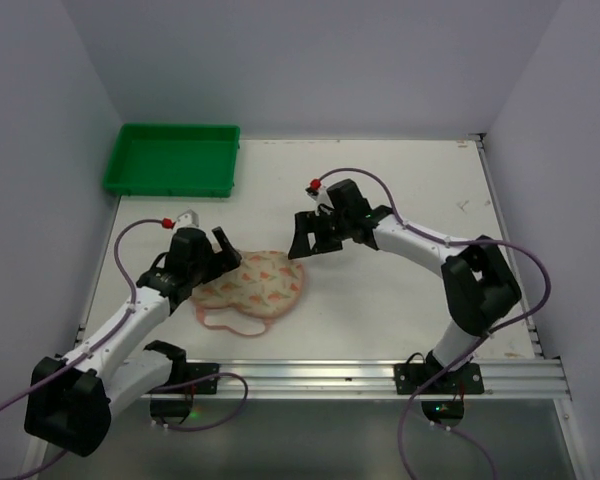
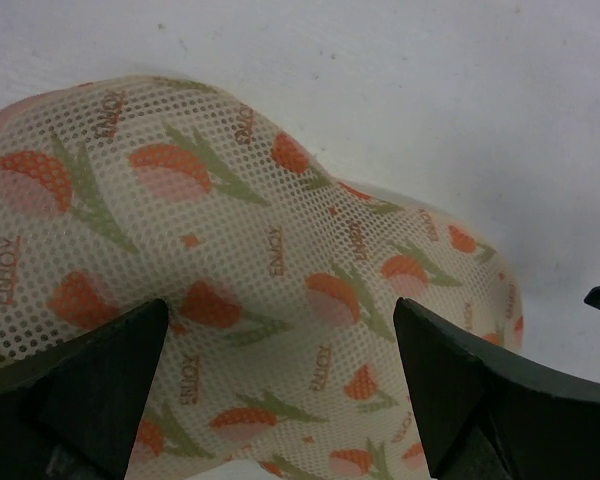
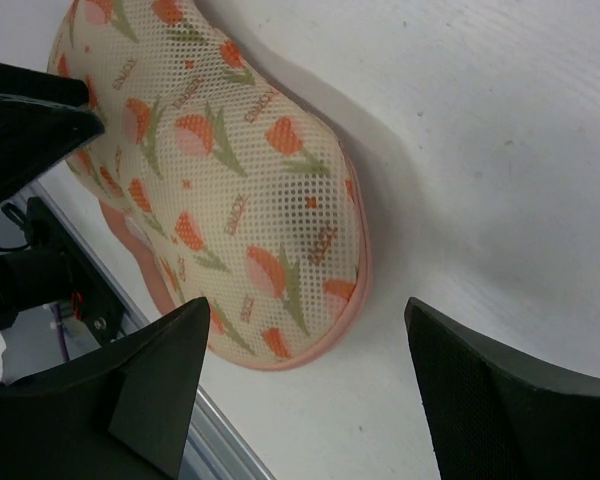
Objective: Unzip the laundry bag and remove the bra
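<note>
The laundry bag [image 1: 255, 288] lies flat on the white table, cream mesh with an orange tulip print and a pink zipper rim [image 3: 352, 270]. It looks zipped shut, and the bra is hidden. My left gripper [image 1: 220, 254] hangs open over the bag's left lobe. In the left wrist view the laundry bag [image 2: 260, 230] fills the gap between the spread fingers of the left gripper [image 2: 280, 335]. My right gripper [image 1: 310, 244] hovers open just past the bag's upper right end. In the right wrist view the end of the laundry bag [image 3: 220, 170] lies ahead of the right gripper [image 3: 305, 325], apart from both fingers.
A green plastic tray [image 1: 170, 160] sits at the back left corner. An aluminium rail [image 1: 360, 375] runs along the near table edge just below the bag. Walls close in the left, back and right sides.
</note>
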Controlling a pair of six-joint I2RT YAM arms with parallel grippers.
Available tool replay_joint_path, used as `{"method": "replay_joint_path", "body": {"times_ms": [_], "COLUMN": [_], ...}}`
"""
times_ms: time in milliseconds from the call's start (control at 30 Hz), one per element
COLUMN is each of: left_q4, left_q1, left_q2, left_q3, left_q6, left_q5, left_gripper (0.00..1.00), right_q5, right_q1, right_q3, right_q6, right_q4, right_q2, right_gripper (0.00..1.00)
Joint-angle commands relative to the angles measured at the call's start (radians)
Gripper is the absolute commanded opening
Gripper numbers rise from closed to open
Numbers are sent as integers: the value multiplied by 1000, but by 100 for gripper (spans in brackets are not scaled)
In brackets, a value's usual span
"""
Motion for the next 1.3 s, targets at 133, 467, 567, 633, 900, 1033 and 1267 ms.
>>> {"method": "replay_joint_path", "body": {"times_ms": [133, 467, 567, 633, 900, 1033, 1267], "left_q4": [141, 446, 535, 544, 379, 282, 219], "left_q1": [1, -2, -10, -17, -20, -22, -22], "left_q2": [251, 518, 597, 603, 318, 402, 782], "left_q3": [51, 235, 291, 323, 229, 289, 543], "left_q6": [17, 158, 176, 192, 179, 222, 276], "left_q5": [-45, 221, 372, 415, 112, 21, 50], "left_gripper": [100, 100, 100, 100, 100, 100, 100], "right_q5": [-33, -231, -286, -212, 120, 140, 181], "right_q1": [104, 274, 285, 285, 98, 1, -17], "right_q3": [198, 63, -50, -83, -183, -184, -224], "right_q6": [-141, -179, -139, -126, 17, 80, 112], "right_q4": [-128, -184, -124, -125, -116, -63, 2], "right_q2": [182, 68, -55, -123, -325, -329, -373], "right_gripper": [72, 66, 67, 68, 72, 72, 72]}}
